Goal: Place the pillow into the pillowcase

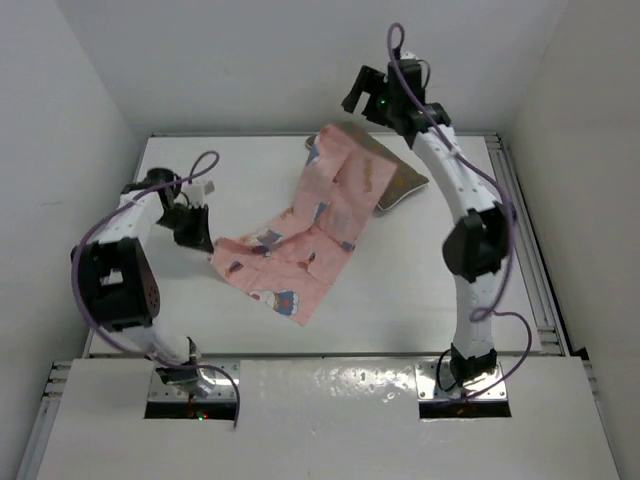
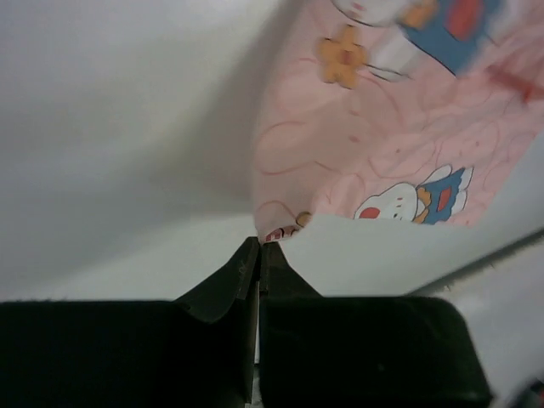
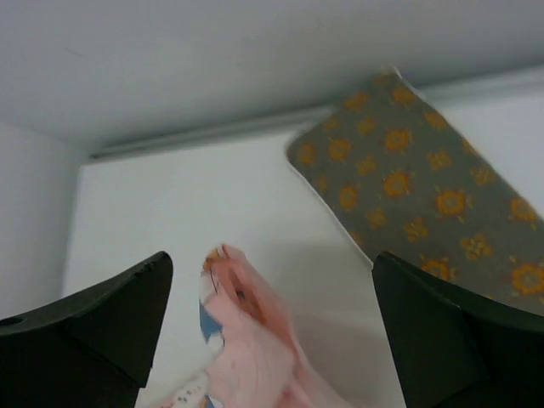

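Pinching one corner of the thin pink bunny-printed fabric pillowcase (image 1: 300,240), the left gripper (image 1: 205,240) has its jaws pressed together on the cloth, low over the white table (image 1: 430,290). From there the pillowcase runs rightward and away, rumpled, and its far end is in the air in front of the plump olive-brown rectangular pillow with white piping (image 1: 405,185), which shows orange flowers on its face. Over that end hangs the right gripper (image 1: 355,95), jaws spread wide, grasping nothing.
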